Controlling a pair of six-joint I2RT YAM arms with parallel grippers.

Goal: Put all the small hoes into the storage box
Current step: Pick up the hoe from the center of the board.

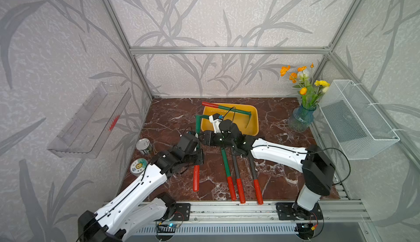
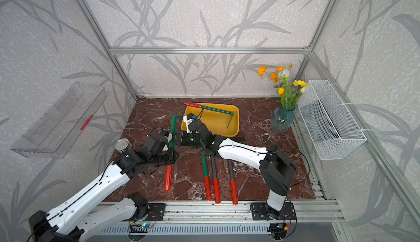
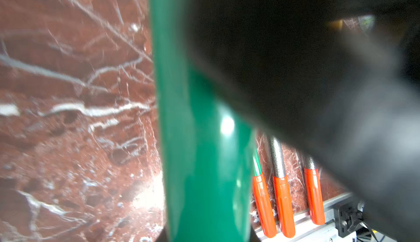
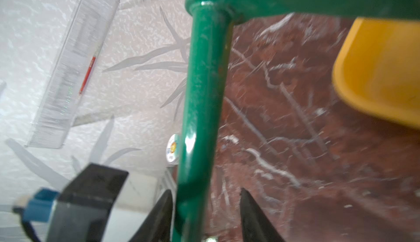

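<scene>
while the left pincer (image 1: 197, 151) is closed on the small hoe (image 1: 197, 125) beside the storage box (image 1: 255, 118), the right pincer (image 1: 200, 138) stands open around its shaft; lifting could snag there.

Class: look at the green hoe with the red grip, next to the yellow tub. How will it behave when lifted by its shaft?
The hoe looks stiff: its shaft runs straight. The glossy paint may let it slip in a grip. With the blade at one end, it likely tips head-down.

Hoe shaft (image 3: 200, 161): green, mid-frame before you.
Gripper finger (image 3: 295, 59): black blur, upper right.
Orange grips (image 3: 284, 204): three, lower right.
Table (image 3: 68, 115): red marble.
</scene>
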